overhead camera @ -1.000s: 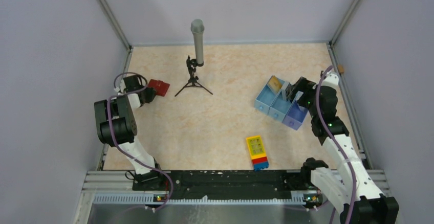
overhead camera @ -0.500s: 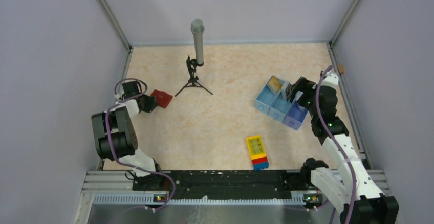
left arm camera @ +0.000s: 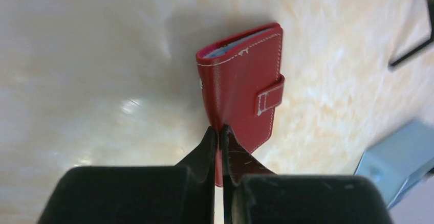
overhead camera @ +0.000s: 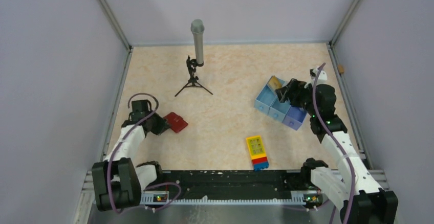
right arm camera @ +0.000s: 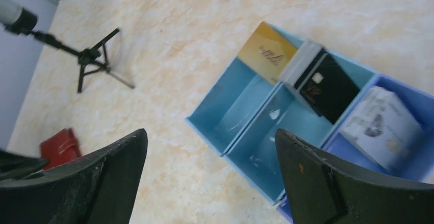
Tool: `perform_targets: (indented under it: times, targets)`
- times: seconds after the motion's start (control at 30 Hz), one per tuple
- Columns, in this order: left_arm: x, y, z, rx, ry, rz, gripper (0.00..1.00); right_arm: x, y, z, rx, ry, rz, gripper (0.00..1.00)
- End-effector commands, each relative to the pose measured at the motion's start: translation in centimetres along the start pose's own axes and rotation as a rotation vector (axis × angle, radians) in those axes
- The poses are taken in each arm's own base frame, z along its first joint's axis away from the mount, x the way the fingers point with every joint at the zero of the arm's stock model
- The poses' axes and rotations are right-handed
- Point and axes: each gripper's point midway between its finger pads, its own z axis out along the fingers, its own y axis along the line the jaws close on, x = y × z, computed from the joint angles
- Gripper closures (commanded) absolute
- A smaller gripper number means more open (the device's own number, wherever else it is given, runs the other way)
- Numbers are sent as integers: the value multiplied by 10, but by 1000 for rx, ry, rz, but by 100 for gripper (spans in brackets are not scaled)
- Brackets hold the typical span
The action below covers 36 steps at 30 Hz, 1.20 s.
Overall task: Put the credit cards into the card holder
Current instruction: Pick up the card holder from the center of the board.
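Observation:
The card holder (left arm camera: 240,88), a dark-red wallet, is folded shut with its tab across the cover, blue-grey pockets showing at its far end. My left gripper (left arm camera: 219,132) is shut on its near edge, at the left of the table in the top view (overhead camera: 159,124). The wallet (overhead camera: 176,122) lies just right of it. The yellow-gold card (right arm camera: 267,51), dark card (right arm camera: 327,86) and pale card (right arm camera: 381,124) lean in the light-blue tray (right arm camera: 204,127), one per compartment. My right gripper (right arm camera: 210,134) is open and empty above the tray's front; the top view (overhead camera: 284,92) shows it over the tray.
A grey microphone on a black tripod (overhead camera: 196,55) stands at the back middle. A yellow, red and blue block (overhead camera: 257,151) lies near the front edge. The tray (overhead camera: 263,101) sits at the right. Grey walls close in the table on both sides.
My left arm has carried the wallet from the far left wall toward me and to the right. My right gripper has shifted left over the tray.

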Motion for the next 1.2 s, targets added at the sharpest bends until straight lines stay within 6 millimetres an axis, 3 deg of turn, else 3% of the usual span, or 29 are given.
perform_targets:
  times: [0.0,0.23,0.43,0.63,0.77,1.0,1.17]
  targets:
    - [47,-22,-12,36,86,219,100,16,51,-1,-278,112,4,8]
    - [105,-41,-15,148,171,322,100,78,108,-24,-542,355,67,8]
    - [137,-55,-20,311,180,442,100,125,132,-44,-568,466,105,8]
    - [146,-82,-47,524,133,574,100,146,161,-46,-634,498,132,7]
    - [149,-99,-74,685,104,654,100,156,179,-36,-663,544,116,7]
    - [160,-115,-119,914,105,735,100,158,215,-25,-785,586,84,7]
    - [165,-117,-131,964,128,758,100,150,236,-16,-846,577,79,7]
